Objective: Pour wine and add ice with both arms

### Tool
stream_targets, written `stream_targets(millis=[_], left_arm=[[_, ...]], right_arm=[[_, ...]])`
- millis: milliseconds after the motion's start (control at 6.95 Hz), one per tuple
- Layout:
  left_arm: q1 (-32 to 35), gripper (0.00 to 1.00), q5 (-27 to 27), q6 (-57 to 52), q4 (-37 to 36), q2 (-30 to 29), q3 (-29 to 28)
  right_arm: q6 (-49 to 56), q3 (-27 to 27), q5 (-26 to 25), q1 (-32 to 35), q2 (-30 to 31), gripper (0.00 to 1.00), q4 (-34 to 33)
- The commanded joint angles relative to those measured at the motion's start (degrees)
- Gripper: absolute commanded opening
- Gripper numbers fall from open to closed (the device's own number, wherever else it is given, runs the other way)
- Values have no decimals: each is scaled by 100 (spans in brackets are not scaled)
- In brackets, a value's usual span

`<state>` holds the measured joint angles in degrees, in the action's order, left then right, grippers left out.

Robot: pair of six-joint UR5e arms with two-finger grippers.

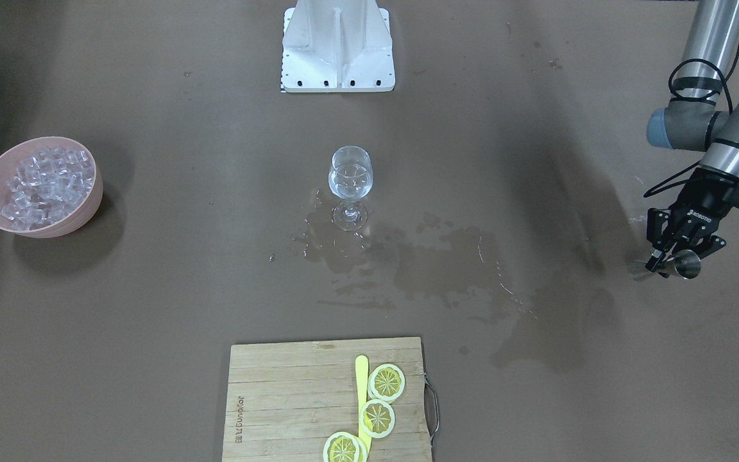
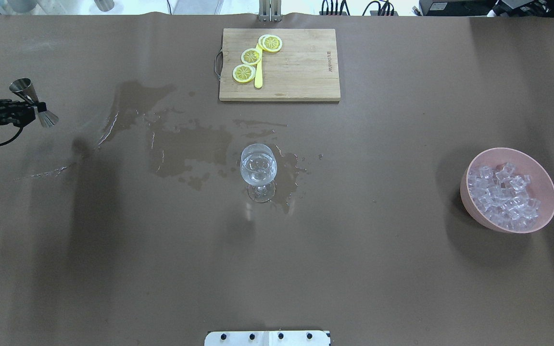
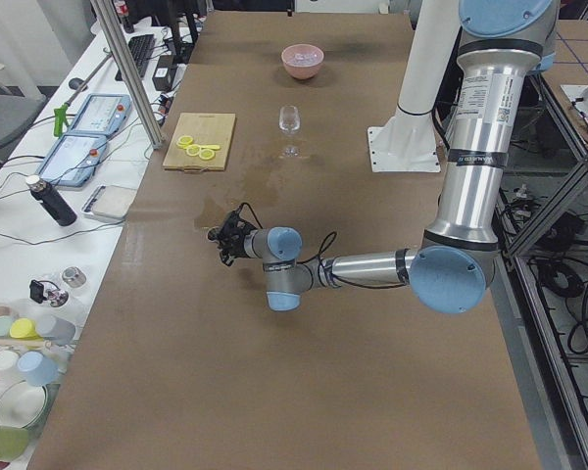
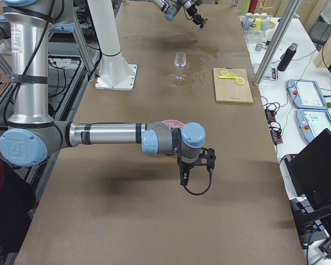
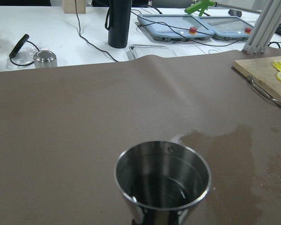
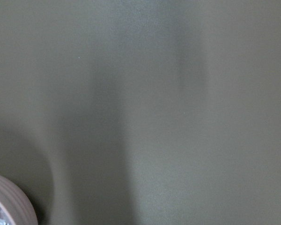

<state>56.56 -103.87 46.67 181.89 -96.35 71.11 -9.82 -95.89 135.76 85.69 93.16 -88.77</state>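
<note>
Steel cup [image 1: 687,264] clamped in your left gripper [image 1: 661,262], front view's right edge, may drip on the table [image 1: 536,128] if swung fast; right gripper [image 4: 185,175] opening unclear.

Right hand [image 4: 185,176] side-view only; grip opening unreadable.

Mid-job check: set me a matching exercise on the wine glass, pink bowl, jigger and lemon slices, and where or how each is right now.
Things:
1. wine glass
2. pink bowl
3. jigger
4. lemon slices

States:
A. lying on the cutting board
B. clamped in the left gripper
C. filled with ice
D. standing upright in the wet patch

Pairs: 1-D, 2-C, 3-B, 4-A
</note>
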Motion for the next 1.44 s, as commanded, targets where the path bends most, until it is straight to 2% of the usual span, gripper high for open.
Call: stream_targets(millis=[0,431,863,1294], left_arm=[[4,0,243,-9,-312,2,253],[4,0,263,-313,-409,-51,508],[-23,0,218,-439,-714,-532,588],[-40,0,166,-895,-1040,-806,675]], right_arm=[[-29,-43,3,0,-9,100,0],[-29,-43,11,26,44,100,9],[-81,-44,-23,455,140,100,-70],[-160,-245,-67,527,307,100,-62]])
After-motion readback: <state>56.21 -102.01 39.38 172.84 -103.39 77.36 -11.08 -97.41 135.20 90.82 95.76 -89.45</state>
